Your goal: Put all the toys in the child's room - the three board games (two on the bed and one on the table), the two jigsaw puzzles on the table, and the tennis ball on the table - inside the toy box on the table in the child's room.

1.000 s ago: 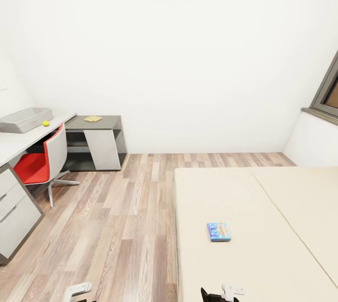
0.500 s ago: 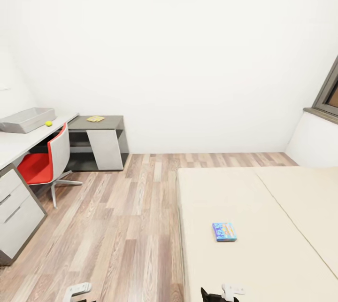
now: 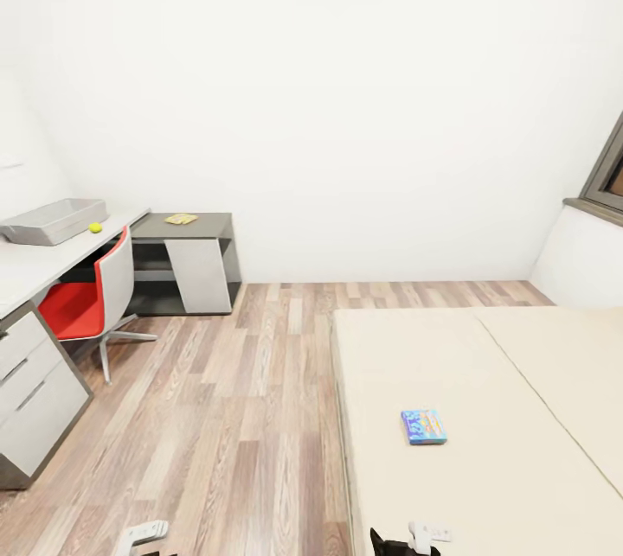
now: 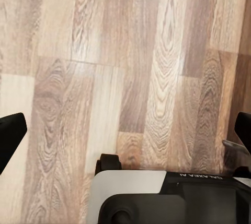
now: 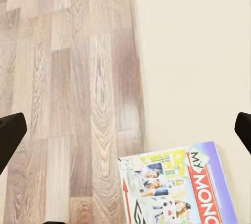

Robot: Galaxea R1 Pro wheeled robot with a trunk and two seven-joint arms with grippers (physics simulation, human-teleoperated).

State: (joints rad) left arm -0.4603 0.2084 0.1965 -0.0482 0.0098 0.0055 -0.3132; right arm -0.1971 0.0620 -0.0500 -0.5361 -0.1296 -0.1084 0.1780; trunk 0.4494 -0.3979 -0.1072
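A small blue board game [image 3: 424,427] lies flat on the beige bed [image 3: 484,366] at the right. This same Monopoly board game [image 5: 172,187] lies on the mattress close to its edge, below my open right gripper [image 5: 125,132]. At the far left the light-grey toy box [image 3: 54,220] stands on the table [image 3: 35,266], and the yellow-green tennis ball [image 3: 95,227] sits beside it. One jigsaw puzzle [image 3: 181,218] rests on the lower dark cabinet top. My left gripper [image 4: 125,135] hangs open over the wood floor, holding nothing.
A red and grey swivel chair [image 3: 86,301] stands tucked at the table, with grey drawers [image 3: 35,392] nearer to me. Wood-plank floor [image 3: 225,400] runs between table and bed. A dark-framed window [image 3: 610,175] is at the right wall.
The whole head view has shifted, so table, chair and bed sit slightly further right in the picture. The things themselves have not moved, and both grippers stay open.
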